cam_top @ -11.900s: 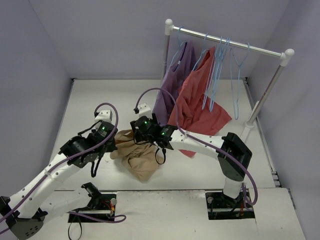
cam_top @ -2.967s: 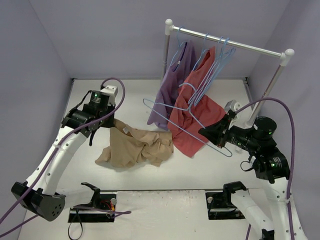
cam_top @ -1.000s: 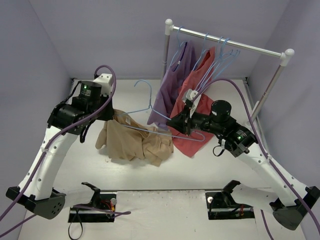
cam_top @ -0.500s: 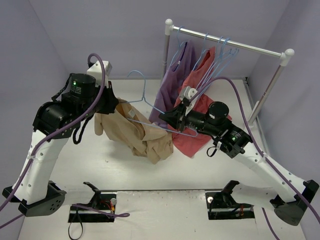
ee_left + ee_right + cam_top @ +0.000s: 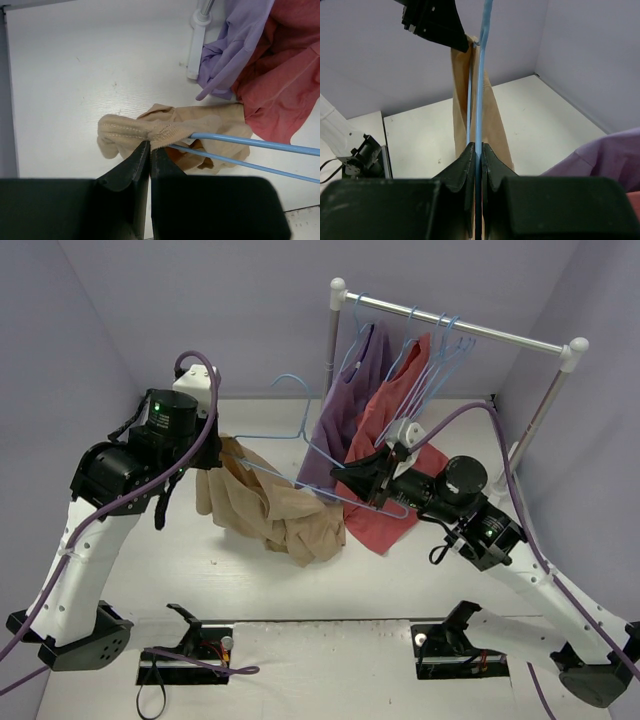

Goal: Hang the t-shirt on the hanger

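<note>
Tan t-shirt [image 5: 265, 512], plain — light-blue hanger [image 5: 250, 142] — purple shirt [image 5: 345, 410], coral-red shirt [image 5: 385, 530], white table [image 5: 350, 582].

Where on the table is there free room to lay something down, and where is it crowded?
The table is bare along the near side, in front of the t-shirt, and at the back left, between the left arm and the rack post. The middle right is crowded: the hanger, the purple shirt and the red shirt meet there around the right claw.
</note>
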Controlling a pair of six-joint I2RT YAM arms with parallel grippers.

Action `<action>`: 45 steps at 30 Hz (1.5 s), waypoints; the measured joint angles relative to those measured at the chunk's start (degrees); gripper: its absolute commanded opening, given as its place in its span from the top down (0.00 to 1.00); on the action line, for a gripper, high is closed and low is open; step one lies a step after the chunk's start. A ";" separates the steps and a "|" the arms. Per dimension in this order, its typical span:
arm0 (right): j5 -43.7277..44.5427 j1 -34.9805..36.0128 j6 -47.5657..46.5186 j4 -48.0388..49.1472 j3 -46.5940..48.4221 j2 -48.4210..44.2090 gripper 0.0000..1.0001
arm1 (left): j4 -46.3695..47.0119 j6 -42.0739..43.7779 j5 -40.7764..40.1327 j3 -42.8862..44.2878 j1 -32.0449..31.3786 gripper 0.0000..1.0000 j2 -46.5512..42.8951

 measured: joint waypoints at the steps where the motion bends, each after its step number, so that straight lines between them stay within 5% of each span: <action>1: -0.26 0.00 0.12 0.13 0.00 0.42 1.00 | -0.11 0.51 -0.19 0.33 0.00 1.00 0.17; 17: -2.21 1.55 2.14 7.32 -0.31 7.01 1.00 | -0.97 5.64 8.18 7.69 -2.74 1.00 4.18; 37: -2.59 1.50 4.02 24.44 9.02 15.36 1.00 | -0.50 6.67 14.62 37.99 -8.92 1.00 13.94; 45: -2.81 1.55 6.48 33.97 4.43 17.23 1.00 | 2.50 8.90 12.77 26.89 -10.60 1.00 8.77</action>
